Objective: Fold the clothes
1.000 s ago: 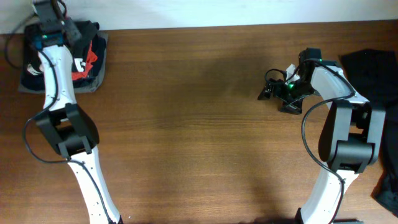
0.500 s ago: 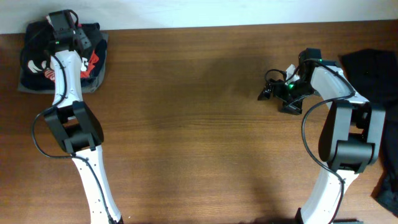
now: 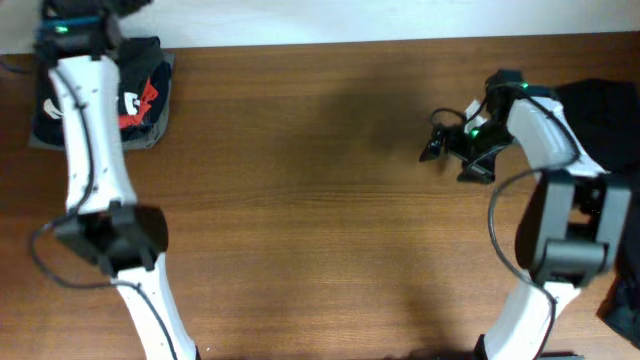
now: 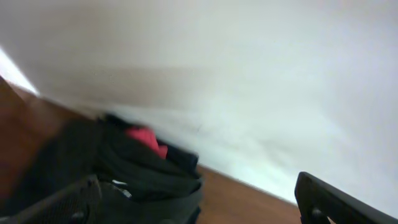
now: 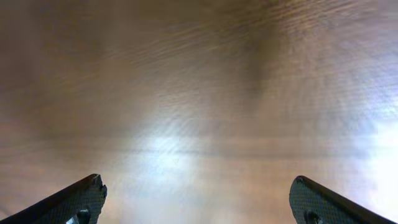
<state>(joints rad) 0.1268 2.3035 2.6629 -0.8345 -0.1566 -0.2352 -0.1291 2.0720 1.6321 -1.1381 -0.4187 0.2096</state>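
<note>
A folded stack of dark clothes with a red and white print lies at the table's back left corner. In the left wrist view the same stack is blurred, below and beyond my left gripper. That gripper is open and holds nothing. My left arm reaches over the stack to the back edge. My right gripper hovers open over bare wood at the right. In its wrist view, the right gripper has only tabletop between its fingers. A pile of unfolded dark clothes lies at the far right.
The wooden table runs between the two arms. A white wall stands just behind the folded stack. More dark cloth hangs at the front right edge.
My left gripper has opened and lifted off the folded stack towards the back edge. The right arm has shifted slightly and stays open.
</note>
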